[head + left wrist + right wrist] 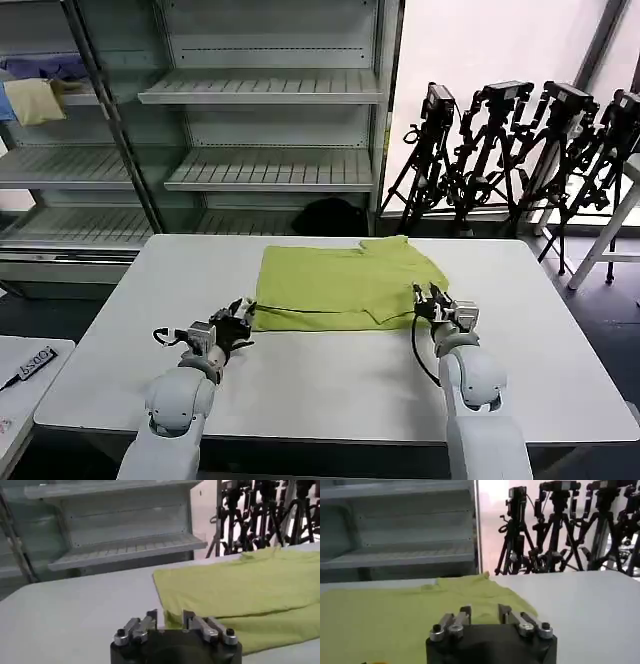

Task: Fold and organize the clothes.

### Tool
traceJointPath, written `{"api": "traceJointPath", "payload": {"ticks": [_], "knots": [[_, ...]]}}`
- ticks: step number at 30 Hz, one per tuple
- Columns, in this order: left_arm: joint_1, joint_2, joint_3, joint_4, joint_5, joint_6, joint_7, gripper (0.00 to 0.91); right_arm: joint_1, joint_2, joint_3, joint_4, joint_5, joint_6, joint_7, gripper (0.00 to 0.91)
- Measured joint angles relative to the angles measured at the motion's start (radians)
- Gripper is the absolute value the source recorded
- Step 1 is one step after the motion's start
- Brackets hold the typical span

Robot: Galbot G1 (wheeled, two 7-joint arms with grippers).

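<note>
The clothes point(345, 285) are one lime yellow-green T-shirt lying flat on the white table point(330, 385), folded into a rough rectangle with a sleeve at its right end. My left gripper point(237, 322) sits low at the shirt's near left corner. In the left wrist view the left gripper point(170, 617) is open, and the edge of the clothes point(240, 590) shows in the gap between its fingers. My right gripper point(428, 297) is at the shirt's near right edge. The right wrist view shows the right gripper point(485, 611) open just over the clothes point(390, 615), holding nothing.
Metal shelving point(270, 90) stands behind the table, with a pale yellow cloth point(35, 100) and a blue-purple cloth point(45, 68) on its upper left shelf. Camera tripods point(520, 150) crowd the back right. A black object point(330, 215) lies beyond the table's far edge.
</note>
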Motion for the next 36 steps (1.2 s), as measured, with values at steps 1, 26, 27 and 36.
{"api": "traceJointPath", "payload": {"ticks": [1, 26, 27, 36], "knots": [[0.001, 0.000, 0.000, -0.003, 0.001, 0.000, 0.000, 0.907, -0.004, -0.002, 0.001, 0.005, 0.001, 0.000, 0.000, 0.907], [0.078, -0.007, 0.000, -0.072, 0.002, 0.010, -0.004, 0.907, -0.169, -0.086, 0.097, 0.091, 0.050, 0.009, -0.009, 0.715], [0.079, -0.007, -0.001, -0.072, 0.001, 0.010, -0.004, 0.907, -0.170, -0.088, 0.098, 0.089, 0.050, 0.010, -0.010, 0.685], [0.080, -0.008, -0.001, -0.058, -0.007, 0.010, -0.006, 0.907, -0.176, -0.087, 0.097, 0.061, 0.043, 0.019, -0.015, 0.232]]}}
